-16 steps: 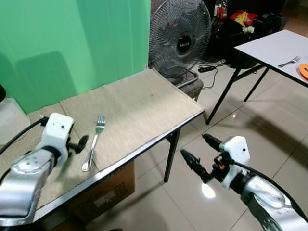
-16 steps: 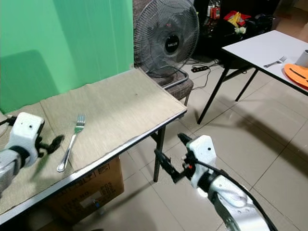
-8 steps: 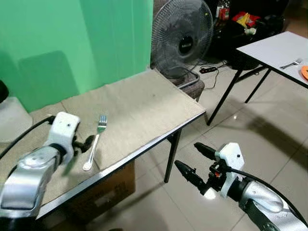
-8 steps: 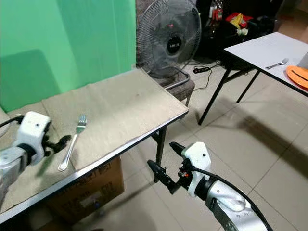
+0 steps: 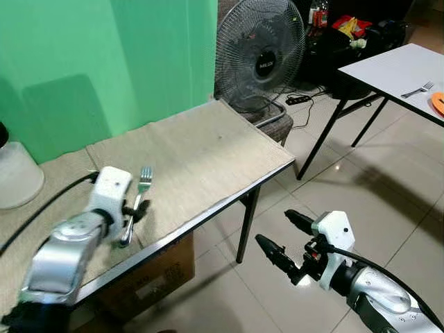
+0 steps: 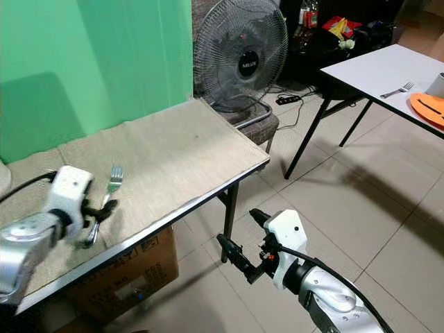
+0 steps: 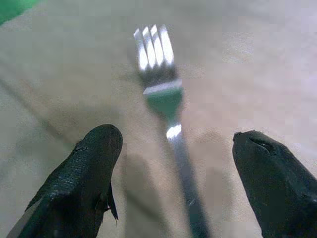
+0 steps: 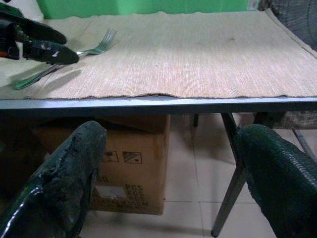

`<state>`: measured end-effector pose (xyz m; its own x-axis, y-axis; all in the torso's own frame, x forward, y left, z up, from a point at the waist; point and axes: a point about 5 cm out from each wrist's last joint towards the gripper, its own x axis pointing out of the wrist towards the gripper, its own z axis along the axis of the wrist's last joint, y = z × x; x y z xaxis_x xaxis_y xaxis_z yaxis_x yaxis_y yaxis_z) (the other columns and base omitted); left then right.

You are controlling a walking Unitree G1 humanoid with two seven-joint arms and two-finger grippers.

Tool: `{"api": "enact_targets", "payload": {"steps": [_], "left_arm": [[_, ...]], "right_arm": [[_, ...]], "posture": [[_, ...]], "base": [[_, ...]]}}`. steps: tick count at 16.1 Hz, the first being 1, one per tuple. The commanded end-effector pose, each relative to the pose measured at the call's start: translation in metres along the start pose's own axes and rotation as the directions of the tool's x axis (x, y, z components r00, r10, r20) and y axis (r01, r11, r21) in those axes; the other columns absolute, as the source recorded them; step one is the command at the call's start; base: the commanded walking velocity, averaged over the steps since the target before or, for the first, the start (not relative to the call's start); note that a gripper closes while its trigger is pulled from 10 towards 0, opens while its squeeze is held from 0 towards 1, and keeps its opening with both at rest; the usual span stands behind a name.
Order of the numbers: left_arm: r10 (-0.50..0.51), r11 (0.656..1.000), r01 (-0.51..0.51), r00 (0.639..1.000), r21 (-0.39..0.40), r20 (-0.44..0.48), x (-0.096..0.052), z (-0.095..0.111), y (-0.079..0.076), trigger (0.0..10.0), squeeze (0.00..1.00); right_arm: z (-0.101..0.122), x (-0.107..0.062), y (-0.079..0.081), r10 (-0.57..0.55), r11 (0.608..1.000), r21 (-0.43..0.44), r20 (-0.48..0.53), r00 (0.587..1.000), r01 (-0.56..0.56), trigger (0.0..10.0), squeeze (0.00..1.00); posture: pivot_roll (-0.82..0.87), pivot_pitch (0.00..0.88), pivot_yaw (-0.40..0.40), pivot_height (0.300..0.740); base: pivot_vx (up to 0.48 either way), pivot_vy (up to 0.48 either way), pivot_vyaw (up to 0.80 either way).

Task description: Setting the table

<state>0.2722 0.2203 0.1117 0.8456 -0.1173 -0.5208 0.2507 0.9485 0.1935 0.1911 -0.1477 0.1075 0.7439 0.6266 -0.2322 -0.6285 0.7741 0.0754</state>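
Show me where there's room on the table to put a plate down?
The widest bare patch is the tan mat between the fork and the table's end by the fan. It's crowded at the fork, where the left gripper straddles its handle, fingers open. The right gripper hangs over the floor.

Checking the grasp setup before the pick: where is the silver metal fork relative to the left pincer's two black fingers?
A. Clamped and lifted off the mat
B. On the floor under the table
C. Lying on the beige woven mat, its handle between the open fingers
C: the silver metal fork lies flat on the beige woven mat, its handle running between the spread fingers of the left pincer.
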Motion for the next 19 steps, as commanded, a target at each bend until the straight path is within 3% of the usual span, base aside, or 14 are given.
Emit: {"api": "enact_targets", "payload": {"steps": [1, 4, 6, 7, 8, 9, 19], "left_arm": [[-0.028, 0.999, 0.028, 0.999, 0.016, 0.037, 0.003, 0.009, -0.006, 10.0, 0.0], [-0.037, 0.999, 0.037, 0.999, -0.004, 0.019, 0.007, 0.007, -0.011, 10.0, 0.0], [0.0, 1.0, 0.0, 1.0, -0.005, -0.018, 0.009, 0.002, -0.008, 2.6, 0.0], [0.019, 1.0, -0.019, 1.0, -0.018, -0.025, 0.01, 0.002, -0.006, 2.0, 0.0], [0.038, 0.999, -0.038, 0.999, -0.021, -0.027, 0.01, 0.003, -0.004, 0.5, 0.0], [0.056, 0.998, -0.057, 0.998, -0.035, -0.027, 0.01, 0.004, -0.002, 0.0, 0.0], [0.047, 0.995, -0.055, 0.994, -0.083, -0.099, 0.012, -0.006, -0.004, 0.0, 0.0]], "right_arm": [[0.003, -0.002, -0.001, -0.002, 1.0, -0.015, 0.003, 1.0, 0.002, 10.0, 0.0], [0.005, -0.003, -0.003, -0.001, 1.0, -0.029, -0.001, 1.0, 0.001, 10.0, 0.0], [0.006, -0.004, -0.004, -0.005, 0.999, -0.038, -0.003, 1.0, 0.005, 10.0, 0.0], [0.007, -0.004, -0.005, -0.005, 0.999, -0.039, -0.001, 1.0, 0.005, 10.0, 0.0], [0.007, -0.003, -0.004, 0.001, 0.999, -0.038, -0.001, 1.0, -0.001, 10.0, 0.0], [0.006, -0.003, -0.002, 0.029, 0.999, -0.028, -0.004, 1.0, -0.029, 10.0, 0.0], [0.003, -0.013, 0.01, 0.236, 0.971, -0.008, -0.07, 0.969, -0.237, 10.0, 0.0]], "posture": [[0.0, 0.0, -0.025, 0.74], [-0.01, 0.0, -0.023, 0.74], [-0.02, 0.0, -0.022, 0.74], [-0.02, 0.0, -0.023, 0.74], [-0.02, 0.0, -0.022, 0.74], [-0.02, 0.0, -0.021, 0.74], [-0.02, 0.0, -0.015, 0.74]], "base": [[0.0, 0.0, 0.0], [0.0, 0.0, 0.0], [0.0, 0.0, 0.0], [0.0, 0.0, 0.0], [0.0, 0.0, 0.0], [0.0, 0.0, 0.0], [0.0, 0.0, 0.0]]}}
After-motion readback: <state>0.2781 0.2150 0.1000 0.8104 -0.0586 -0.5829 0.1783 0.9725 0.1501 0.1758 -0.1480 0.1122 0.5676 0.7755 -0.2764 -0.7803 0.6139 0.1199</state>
